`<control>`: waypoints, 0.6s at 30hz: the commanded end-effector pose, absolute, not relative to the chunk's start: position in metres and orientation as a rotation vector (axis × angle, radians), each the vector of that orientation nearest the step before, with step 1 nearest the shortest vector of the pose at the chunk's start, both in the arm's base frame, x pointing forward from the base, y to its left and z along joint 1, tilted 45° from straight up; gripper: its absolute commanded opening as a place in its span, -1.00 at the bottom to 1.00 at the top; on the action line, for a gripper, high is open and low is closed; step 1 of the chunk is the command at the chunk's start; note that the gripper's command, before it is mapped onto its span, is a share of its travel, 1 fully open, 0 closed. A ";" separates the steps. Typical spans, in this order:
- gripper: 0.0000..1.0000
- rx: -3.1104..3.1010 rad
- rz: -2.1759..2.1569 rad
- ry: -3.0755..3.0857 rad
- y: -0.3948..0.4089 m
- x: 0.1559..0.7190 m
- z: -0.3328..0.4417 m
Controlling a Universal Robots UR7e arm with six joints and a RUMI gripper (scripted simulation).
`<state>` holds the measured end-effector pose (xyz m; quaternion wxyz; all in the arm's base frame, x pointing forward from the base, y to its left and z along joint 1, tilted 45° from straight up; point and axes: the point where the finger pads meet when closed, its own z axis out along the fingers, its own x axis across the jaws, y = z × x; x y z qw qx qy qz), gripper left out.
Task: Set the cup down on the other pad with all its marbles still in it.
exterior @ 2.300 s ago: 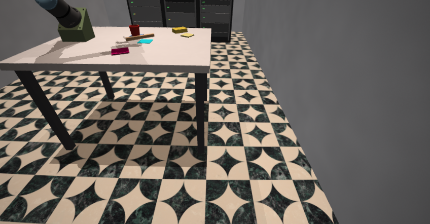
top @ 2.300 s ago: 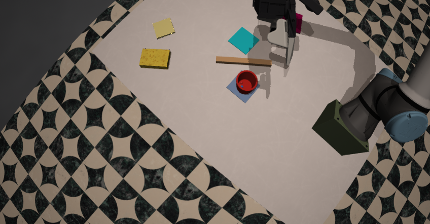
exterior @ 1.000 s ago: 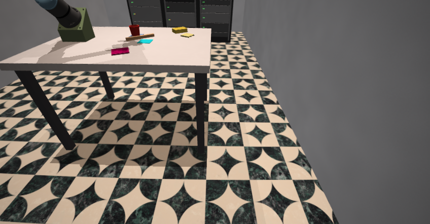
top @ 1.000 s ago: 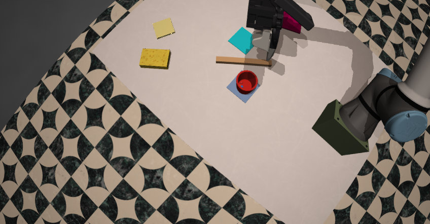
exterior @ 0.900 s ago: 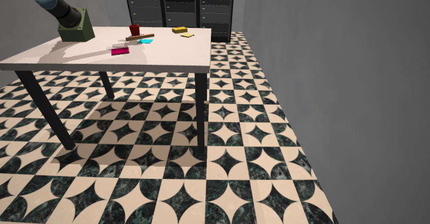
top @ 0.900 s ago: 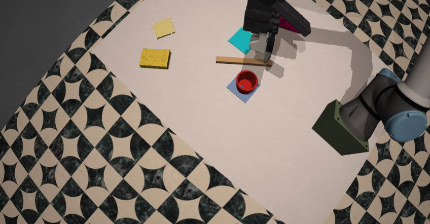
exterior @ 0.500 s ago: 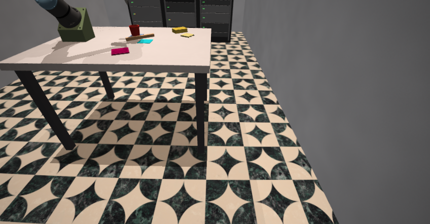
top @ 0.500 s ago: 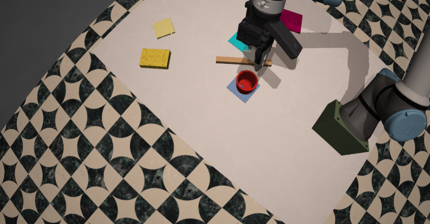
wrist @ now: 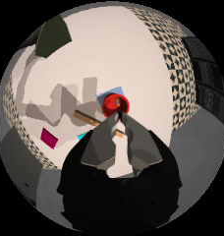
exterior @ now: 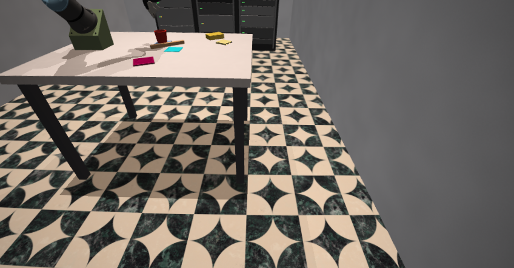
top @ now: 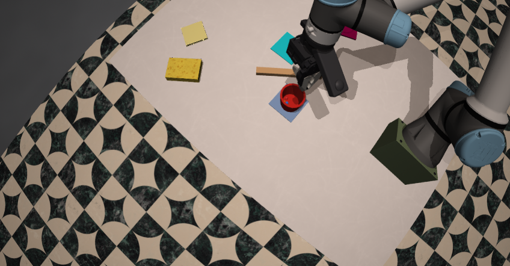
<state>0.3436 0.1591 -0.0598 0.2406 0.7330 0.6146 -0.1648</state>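
Observation:
The red cup (top: 292,97) stands upright on a blue-grey pad (top: 288,111), with small marbles on its bottom. It also shows in the exterior view (exterior: 160,35) and the wrist view (wrist: 116,103). A cyan pad (top: 282,47) lies beyond a wooden rail (top: 275,71). My gripper (top: 307,84) is shut on nothing and hangs well above the table over the cup's rim on the rail side; the exterior view (exterior: 149,3) shows the gap. In the wrist view the closed fingertips point at the cup's edge.
A magenta flat piece (top: 349,33) lies behind the arm. A yellow sponge (top: 183,68) and a pale yellow pad (top: 193,32) lie at the far left. The arm's green base block (top: 404,157) stands at the right.

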 end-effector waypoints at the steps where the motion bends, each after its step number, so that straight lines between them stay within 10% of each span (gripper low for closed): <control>1: -1.00 2.059 -0.333 1.468 0.140 0.349 -0.071; 18: -1.00 2.123 -0.184 1.177 0.109 0.344 -0.076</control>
